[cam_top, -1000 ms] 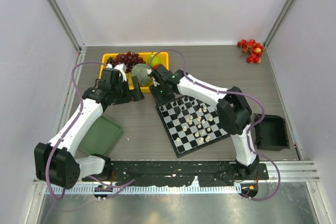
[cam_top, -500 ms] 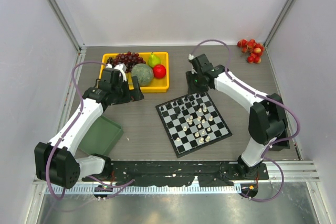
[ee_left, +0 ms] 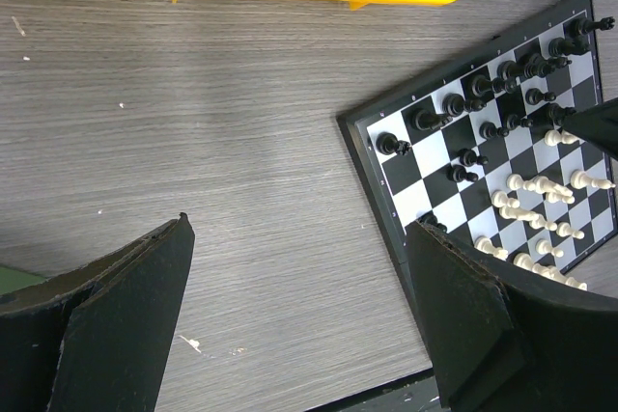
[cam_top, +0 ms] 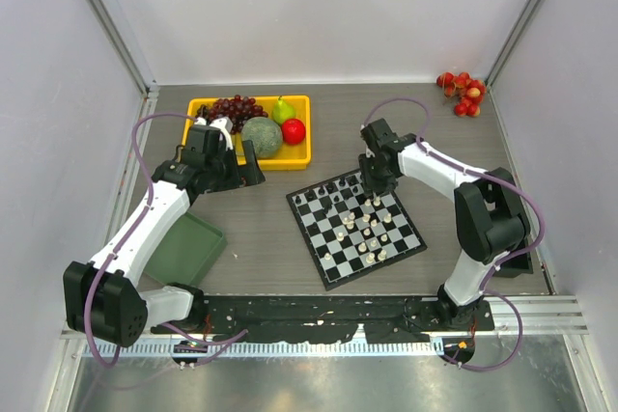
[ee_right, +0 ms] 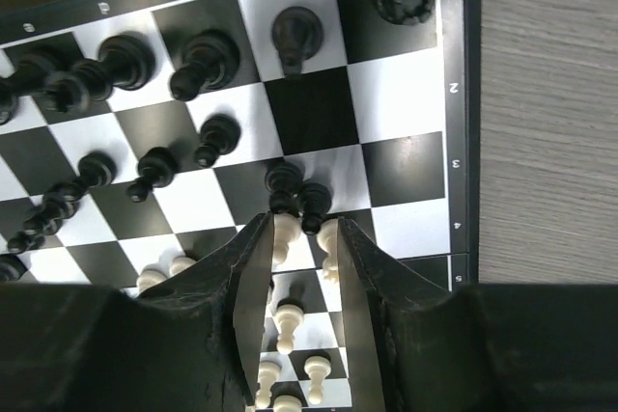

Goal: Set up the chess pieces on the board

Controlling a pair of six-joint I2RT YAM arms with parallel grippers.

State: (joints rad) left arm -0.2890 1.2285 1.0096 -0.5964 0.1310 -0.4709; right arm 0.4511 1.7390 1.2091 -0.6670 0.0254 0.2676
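Hovering over the board (ee_right: 454, 142), right fingers (ee_right: 253, 282) narrowed around a cream-white piece (ee_right: 282, 240) (contact unclear), black pieces (ee_right: 297, 202) just beyond, left fingers (ee_left: 126, 315) spread wide above the bench (ee_left: 241, 142).

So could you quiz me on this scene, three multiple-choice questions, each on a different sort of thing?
1. Where does the right gripper hang?
A. over the yellow tray
B. over the far edge of the board
C. over the green tray

2. What colour is the round fruit beside the pear in the yellow tray?
A. red
B. blue
C. white

3. How do the left gripper's jaws stand?
A. clamped on a chess piece
B. shut on nothing
C. wide open, holding nothing

Answers: 1 B, the top view shows it above the board's far rows among the chess pieces. 2 A, a red fruit lies next to the pear. 3 C, its wrist view shows bare table between the spread fingers.
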